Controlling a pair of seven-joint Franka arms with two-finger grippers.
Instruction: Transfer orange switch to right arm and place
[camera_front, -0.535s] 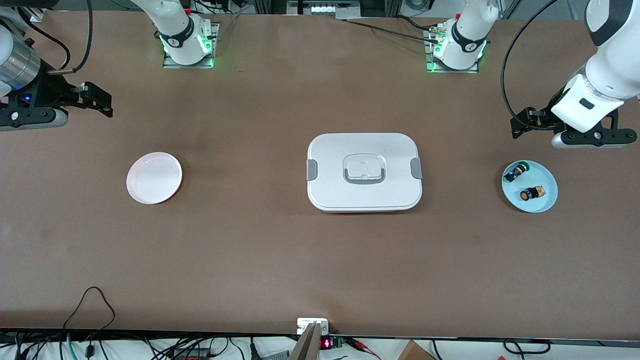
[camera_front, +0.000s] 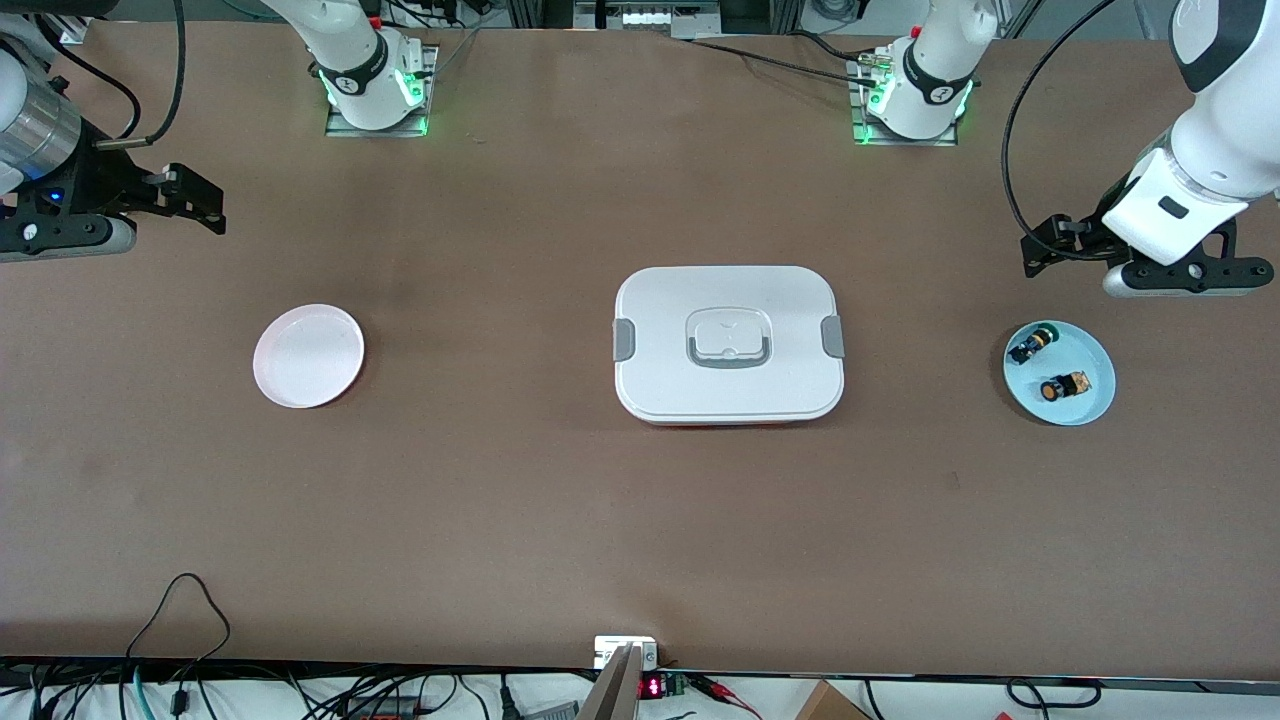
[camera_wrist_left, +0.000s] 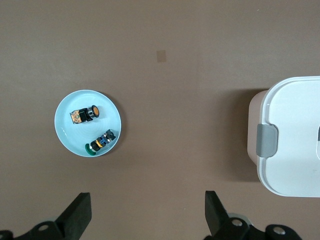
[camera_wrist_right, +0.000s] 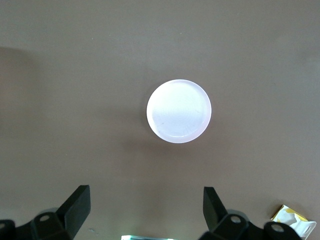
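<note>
Front view: high, looking down across the brown table (camera_front: 560, 520) at both arm bases, whole tabletop in frame. Left wrist view: straight down from well above, shares the blue dish (camera_wrist_left: 66, 131) and white box (camera_wrist_left: 295, 140) with front view. Right wrist view: straight down too, shares the white plate (camera_wrist_right: 179, 111).

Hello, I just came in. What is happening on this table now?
Nothing is being handled yet. The orange switch lies in a light blue dish at the left arm's end of the table, beside a second switch with a green cap. The left gripper hangs open above the table close to that dish. The right gripper waits open at the right arm's end, with an empty pink plate nearby. A closed white box sits in the middle.
</note>
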